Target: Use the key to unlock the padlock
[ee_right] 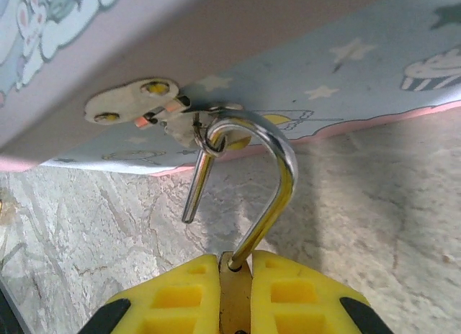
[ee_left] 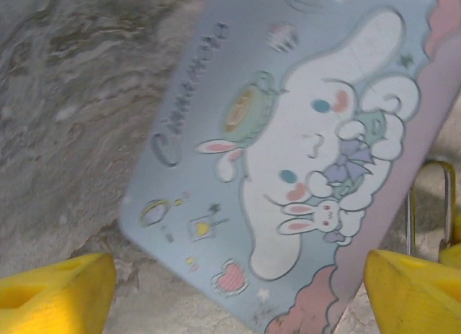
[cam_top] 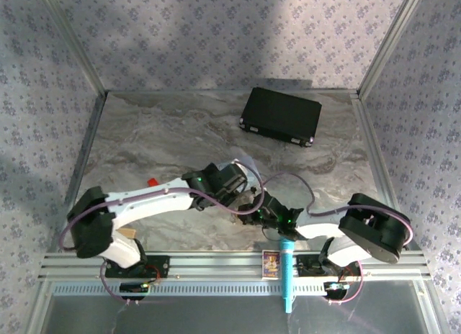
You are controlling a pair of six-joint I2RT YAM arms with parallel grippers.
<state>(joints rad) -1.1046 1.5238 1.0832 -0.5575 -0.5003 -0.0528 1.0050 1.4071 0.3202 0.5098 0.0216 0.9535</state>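
The padlock's brass body (ee_right: pixel 234 291) is clamped between the yellow fingers of my right gripper (ee_right: pixel 234 265), which is shut on it. Its silver shackle (ee_right: pixel 277 168) stands open. One leg sits in the body, and the free leg (ee_right: pixel 191 201) hangs loose after passing through the hasp ring (ee_right: pixel 212 138) of the pale blue tin (ee_right: pixel 374 75). My left gripper (ee_left: pixel 239 280) is open, with its fingers (ee_left: pixel 57 291) spread wide just above the tin's cartoon lid (ee_left: pixel 288 161). From above, both grippers meet near the table's front centre, left gripper (cam_top: pixel 232 184) and right gripper (cam_top: pixel 259 206). The key is hidden.
A black case (cam_top: pixel 281 116) lies at the back right of the marble table (cam_top: pixel 158 132). A small red block (cam_top: pixel 153 181) sits beside the left arm. A blue pen-like tool (cam_top: pixel 287 273) and a small card (cam_top: pixel 271 263) rest on the front rail.
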